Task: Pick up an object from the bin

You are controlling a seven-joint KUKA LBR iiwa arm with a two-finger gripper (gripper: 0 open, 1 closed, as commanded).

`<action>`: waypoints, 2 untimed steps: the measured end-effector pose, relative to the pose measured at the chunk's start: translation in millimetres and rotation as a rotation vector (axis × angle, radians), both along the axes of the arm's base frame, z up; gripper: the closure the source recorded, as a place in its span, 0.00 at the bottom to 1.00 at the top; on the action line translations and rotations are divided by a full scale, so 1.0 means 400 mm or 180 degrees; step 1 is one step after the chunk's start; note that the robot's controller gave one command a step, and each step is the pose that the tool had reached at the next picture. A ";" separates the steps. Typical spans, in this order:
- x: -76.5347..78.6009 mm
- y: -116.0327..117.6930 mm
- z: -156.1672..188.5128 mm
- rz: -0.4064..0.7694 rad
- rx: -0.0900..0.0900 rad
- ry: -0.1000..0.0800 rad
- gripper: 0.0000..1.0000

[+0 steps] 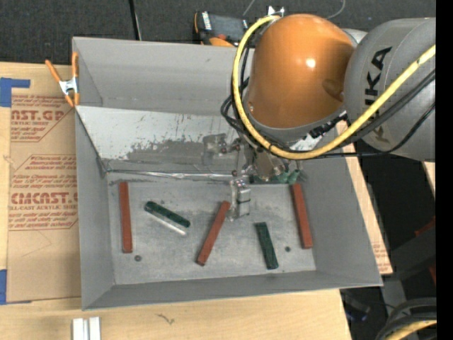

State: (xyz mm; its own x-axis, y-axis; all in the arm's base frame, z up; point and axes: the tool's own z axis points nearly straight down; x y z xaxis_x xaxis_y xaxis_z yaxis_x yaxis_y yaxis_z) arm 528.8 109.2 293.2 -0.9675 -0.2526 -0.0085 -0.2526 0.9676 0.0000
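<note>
Red-brown stick [212, 234], the slanted one in the middle of the bin [141, 83] floor: this is the piece lying nearest my hand [242, 200]. Its long axis is running from the view's lower left to upper right. Its upper end is sitting just beside my hand, on the view's left of it. I am hanging low over the floor there, reaching in from the right.

How far my hand is open I cannot tell; I am seeing nothing held in it.

A dark green bar [266, 245] is lying below and right of me, apart from the stick. A second red stick [302, 216] is lying further right, near the wall. A third red stick [125, 217] is lying well apart at the left.

Judgement: a grasp is calling for a small shift down-left along the stick, closing across its narrow width.
</note>
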 end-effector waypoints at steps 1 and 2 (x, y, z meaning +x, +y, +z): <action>0.070 0.031 -0.570 -0.0057 -0.0004 0.0041 0.00; 0.075 0.032 -0.558 -0.0059 0.0001 0.0020 1.00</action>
